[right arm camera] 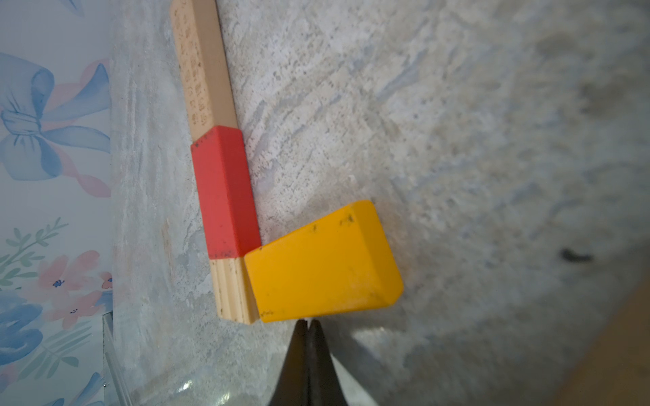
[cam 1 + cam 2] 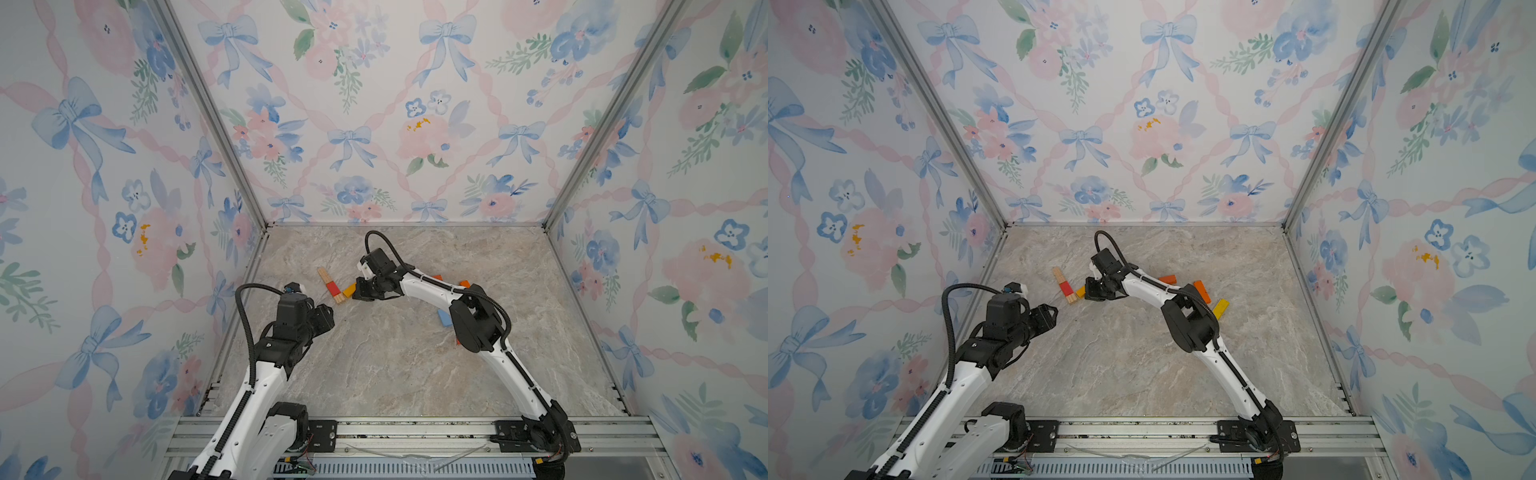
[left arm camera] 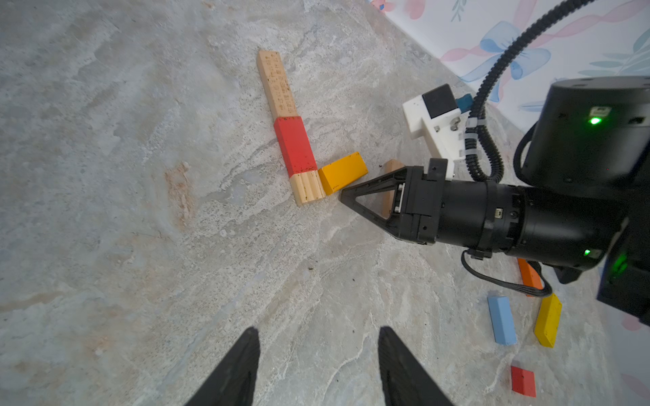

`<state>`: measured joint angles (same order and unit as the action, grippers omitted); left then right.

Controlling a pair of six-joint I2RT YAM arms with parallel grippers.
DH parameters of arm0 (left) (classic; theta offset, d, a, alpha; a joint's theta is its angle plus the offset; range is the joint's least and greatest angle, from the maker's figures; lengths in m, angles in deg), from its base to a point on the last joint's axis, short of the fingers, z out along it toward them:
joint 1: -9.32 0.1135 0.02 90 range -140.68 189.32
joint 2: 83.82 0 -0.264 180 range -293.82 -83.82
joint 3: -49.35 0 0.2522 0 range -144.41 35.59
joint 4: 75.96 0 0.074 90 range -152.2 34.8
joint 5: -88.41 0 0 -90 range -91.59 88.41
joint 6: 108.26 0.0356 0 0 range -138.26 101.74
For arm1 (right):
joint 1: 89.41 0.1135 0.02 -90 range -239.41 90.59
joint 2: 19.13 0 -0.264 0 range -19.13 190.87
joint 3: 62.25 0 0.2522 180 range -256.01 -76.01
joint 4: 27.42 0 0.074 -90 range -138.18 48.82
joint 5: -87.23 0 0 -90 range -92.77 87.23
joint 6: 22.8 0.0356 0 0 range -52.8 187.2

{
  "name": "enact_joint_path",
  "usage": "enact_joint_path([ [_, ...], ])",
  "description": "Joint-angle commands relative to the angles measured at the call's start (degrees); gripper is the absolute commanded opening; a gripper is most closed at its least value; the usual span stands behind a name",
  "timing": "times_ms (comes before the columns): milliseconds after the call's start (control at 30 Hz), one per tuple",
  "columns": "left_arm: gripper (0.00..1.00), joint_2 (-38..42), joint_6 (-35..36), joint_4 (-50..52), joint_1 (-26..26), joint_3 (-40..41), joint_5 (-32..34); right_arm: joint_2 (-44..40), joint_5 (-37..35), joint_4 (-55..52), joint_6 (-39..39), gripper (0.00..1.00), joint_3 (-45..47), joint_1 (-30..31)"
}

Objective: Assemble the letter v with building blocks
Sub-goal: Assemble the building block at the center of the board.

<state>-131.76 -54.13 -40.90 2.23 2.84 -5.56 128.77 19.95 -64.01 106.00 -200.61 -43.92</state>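
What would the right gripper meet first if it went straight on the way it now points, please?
Probably the yellow block, which lies just ahead of the shut right gripper. Its tips look nearly against the block's side, though whether they touch is unclear.

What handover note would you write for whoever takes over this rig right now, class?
Left tool: open, empty, hovering near the build.
Right tool: shut, holding nothing, tips at the yellow block.
Done: one stroke laid end to end, wood bar, red block, ribbed block; yellow block starts the other stroke at its foot.
To do: extend that stroke using spares: blue block, yellow bar, red square, orange bar.
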Motion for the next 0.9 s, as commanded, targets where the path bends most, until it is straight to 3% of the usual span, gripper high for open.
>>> enact_joint_path([
  [0,0.57,-0.13,-0.14,0.21,0.41,0.48,-0.87,-2.06,0.84,-2.19,-0.71,0.00,-0.30,0.74],
  [167,0.57,-0.90,-0.52,0.21,0.41,0.34,-0.72,-6.57,0.83,-2.44,-2.62,0.01,1.66,0.22],
  [367,0.55,-4.75,-1.83,0.23,0.50,-0.77,-1.06,-9.43,0.75,-0.26,-2.60,0.10,2.98,-1.57],
  [667,0.54,-8.22,-2.35,0.15,0.76,-3.09,-0.15,-2.56,0.05,-0.07,-4.69,0.36,-4.59,-3.33],
  [867,0.54,-9.70,-2.29,0.23,1.37,-4.12,-0.81,3.10,-1.73,-3.44,-5.57,0.41,-12.87,-3.80],
])
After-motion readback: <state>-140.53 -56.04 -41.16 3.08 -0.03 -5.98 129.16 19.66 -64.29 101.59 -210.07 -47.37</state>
